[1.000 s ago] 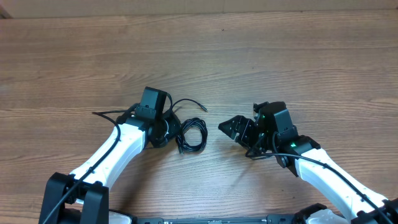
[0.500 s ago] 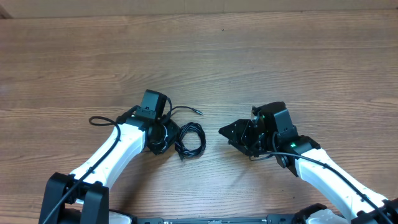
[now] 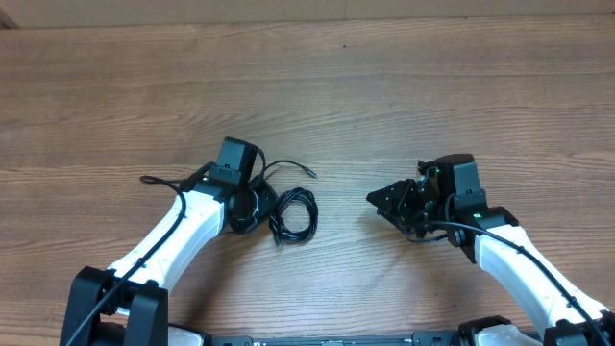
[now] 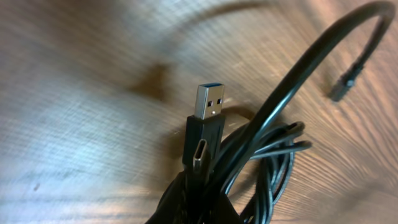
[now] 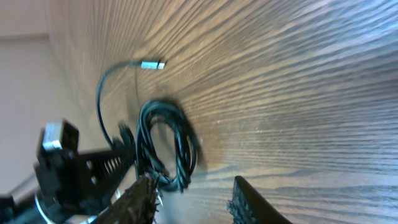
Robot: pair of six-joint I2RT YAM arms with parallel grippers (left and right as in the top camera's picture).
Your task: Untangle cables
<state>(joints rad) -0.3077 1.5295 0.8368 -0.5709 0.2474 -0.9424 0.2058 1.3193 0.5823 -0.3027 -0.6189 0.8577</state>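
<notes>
Gripping the coiled cables (image 3: 296,213) with my left fingers (image 3: 250,206) clamped on them.
USB-A plug (image 4: 208,102) points lengthwise up the left wrist view; right fingers (image 5: 142,198) apart above the desk (image 3: 384,96).

You have a brown wood-grain table (image 3: 404,106) before you, a tiny dark speck (image 3: 344,45) near its far edge, and a paler band (image 3: 288,8) beyond.

Brown wood-grain table (image 3: 404,86) fills the overhead view. Lighter pale strip (image 3: 288,6) runs past its far edge. Soft glare on the grain in both wrist views.
</notes>
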